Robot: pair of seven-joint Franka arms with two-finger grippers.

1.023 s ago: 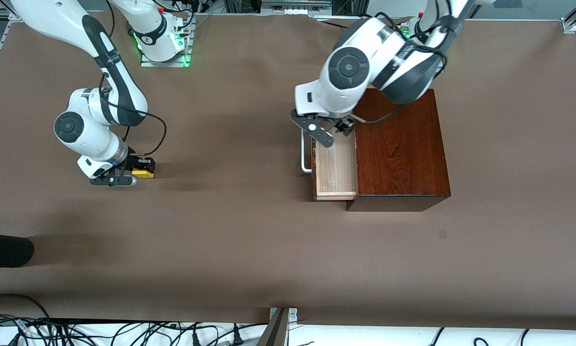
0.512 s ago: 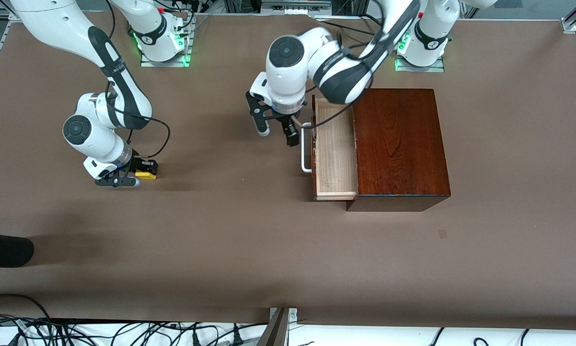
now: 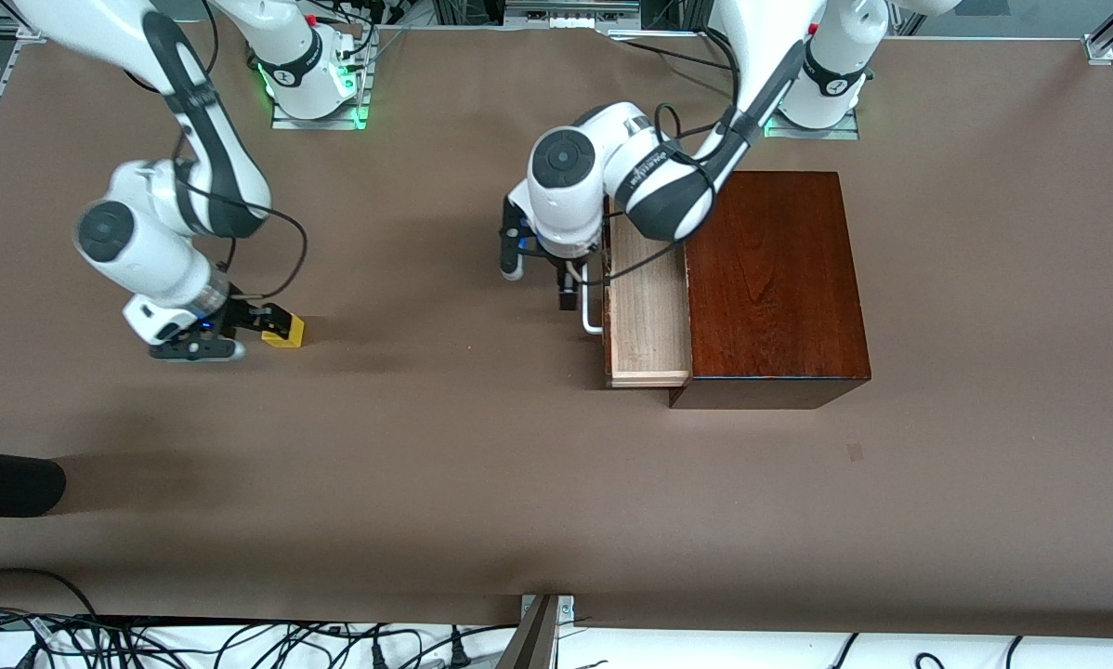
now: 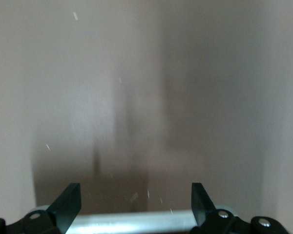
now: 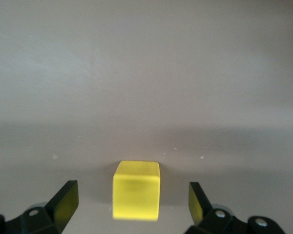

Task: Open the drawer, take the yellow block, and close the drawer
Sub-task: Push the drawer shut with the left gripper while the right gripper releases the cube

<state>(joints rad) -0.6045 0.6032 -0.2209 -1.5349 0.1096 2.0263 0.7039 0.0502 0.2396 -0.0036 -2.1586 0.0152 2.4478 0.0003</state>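
I found the drawer [image 3: 648,307] partly pulled out of the dark wooden box [image 3: 772,283], its light tray showing and the white handle [image 3: 590,302] facing the right arm's end of the desk [image 3: 482,465]. The left gripper [image 3: 540,279] hung at that handle, jaws spread wide and holding nothing; in the left wrist view the handle bar [image 4: 136,220] lay across between the fingertips [image 4: 68,202]. The yellow block [image 3: 282,331] sat on the desk, well apart from the box. The right gripper [image 3: 217,336] stood above it, jaws wide, and the block [image 5: 136,189] lay loose below them.
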